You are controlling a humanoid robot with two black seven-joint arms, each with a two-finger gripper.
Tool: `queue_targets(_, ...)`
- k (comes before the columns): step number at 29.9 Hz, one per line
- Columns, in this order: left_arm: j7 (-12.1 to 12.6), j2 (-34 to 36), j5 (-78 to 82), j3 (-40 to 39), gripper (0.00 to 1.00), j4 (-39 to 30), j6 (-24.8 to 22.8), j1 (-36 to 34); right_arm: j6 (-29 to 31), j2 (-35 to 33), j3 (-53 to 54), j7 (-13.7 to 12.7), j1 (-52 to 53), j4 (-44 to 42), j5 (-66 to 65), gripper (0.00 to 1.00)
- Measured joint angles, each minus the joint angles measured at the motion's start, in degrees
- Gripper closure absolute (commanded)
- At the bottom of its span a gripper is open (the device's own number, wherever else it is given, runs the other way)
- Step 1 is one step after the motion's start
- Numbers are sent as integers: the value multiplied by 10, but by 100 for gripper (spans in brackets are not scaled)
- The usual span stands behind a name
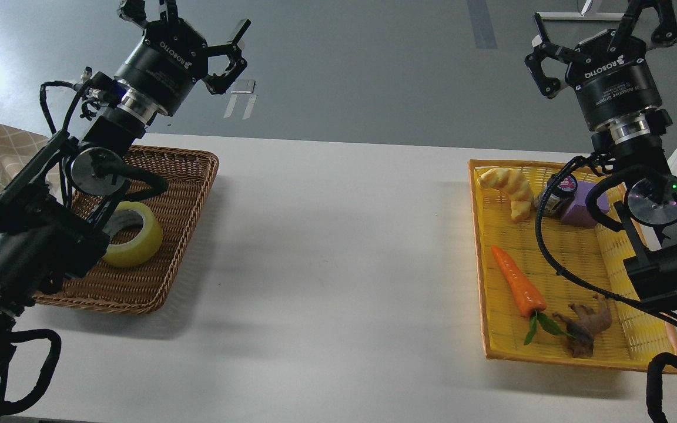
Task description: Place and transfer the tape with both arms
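Both arms raised — left fingers [230, 44], right fingers [541, 64] spread

tape [133, 235] in left basket [194, 176], carrot [518, 282] right

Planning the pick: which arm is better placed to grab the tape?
Left. The tape lies in the brown basket on the left arm's side, with the left pincer open and raised above it. The right pincer, also open, is across the table over the yellow basket.
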Motion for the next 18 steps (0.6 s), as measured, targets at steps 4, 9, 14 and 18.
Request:
queue_targets(4,0,-6,0,-3,2,0,0,2,0,5,-2,0,14,-12,0,0)
queue_targets(9,0,-9,0,-4,2,1,0,2,0,13,-1,1,22,-15,0,0)
queue_targets(14,0,-9,-1,-4,2,7,0,2,0,17,-1,4,25,-15,-1,0)
queue_targets(18,0,-9,-2,-6,2,9,0,0,0,17,-1,6,22,-15,0,0)
